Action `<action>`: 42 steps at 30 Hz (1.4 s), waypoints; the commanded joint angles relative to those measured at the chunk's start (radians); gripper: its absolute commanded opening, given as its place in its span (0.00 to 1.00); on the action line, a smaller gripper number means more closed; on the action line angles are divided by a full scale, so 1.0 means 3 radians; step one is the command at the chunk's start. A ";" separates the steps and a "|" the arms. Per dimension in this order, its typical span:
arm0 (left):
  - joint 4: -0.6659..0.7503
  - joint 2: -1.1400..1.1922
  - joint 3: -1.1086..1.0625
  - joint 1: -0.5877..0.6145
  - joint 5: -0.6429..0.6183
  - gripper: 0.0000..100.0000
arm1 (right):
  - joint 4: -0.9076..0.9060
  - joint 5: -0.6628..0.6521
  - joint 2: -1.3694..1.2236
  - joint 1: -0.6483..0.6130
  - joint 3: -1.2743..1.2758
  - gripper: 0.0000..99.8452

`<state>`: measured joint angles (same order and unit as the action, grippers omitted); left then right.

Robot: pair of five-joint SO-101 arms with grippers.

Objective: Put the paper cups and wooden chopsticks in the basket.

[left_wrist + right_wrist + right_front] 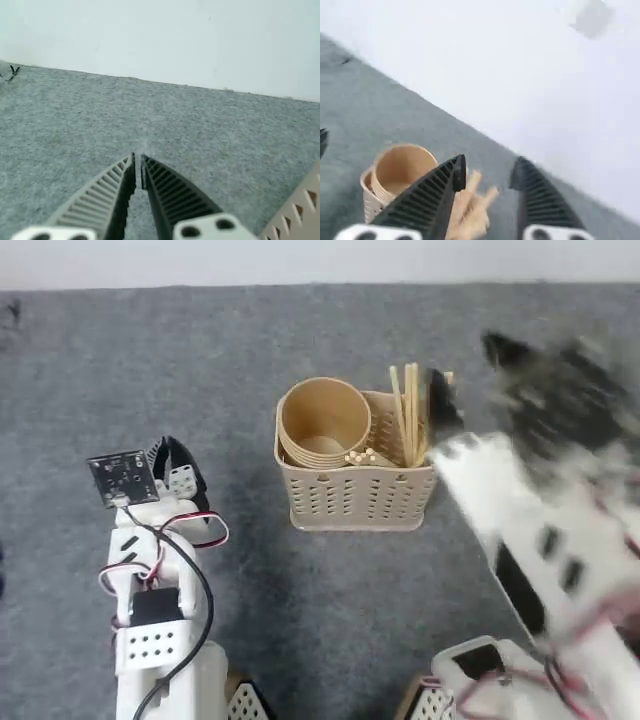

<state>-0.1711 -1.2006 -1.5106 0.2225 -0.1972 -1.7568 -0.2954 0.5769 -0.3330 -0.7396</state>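
High view – beige perforated basket (352,502) sits mid grey carpet (240,350). Stacked paper cups (323,420) fill its left part, wooden chopsticks (408,425) stand upright in the right part. Right arm (530,530) is smeared, and its tip by the basket's right rim is hard to make out. Left arm (150,570) is well left of the basket, base cut off by the frame.

Left wrist view – left gripper (138,159) is over bare carpet, jaws together and nothing held. A basket corner is clipped at the frame edge.

Right wrist view – right gripper (490,162) has its jaws spread. The blurred chopstick tops are between them, probably not gripped. The cups are beside them in the basket.
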 commanded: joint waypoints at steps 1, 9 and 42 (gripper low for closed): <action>0.0077 -0.0036 0.0013 -0.0036 0.0036 0.01 | -0.0100 0.0092 0.0540 0.0309 0.0818 0.07; 0.0077 -0.0036 0.0013 -0.0072 0.0189 0.01 | 0.0708 0.0092 0.1926 0.1158 0.2567 0.08; -0.0307 -0.1979 0.0396 -0.0148 0.0849 0.18 | 0.2084 0.1320 0.4023 0.1015 0.4813 0.20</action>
<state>-0.2570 -1.8021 -1.4293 0.2470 0.0698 -1.1523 0.0453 1.6939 0.0414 0.6997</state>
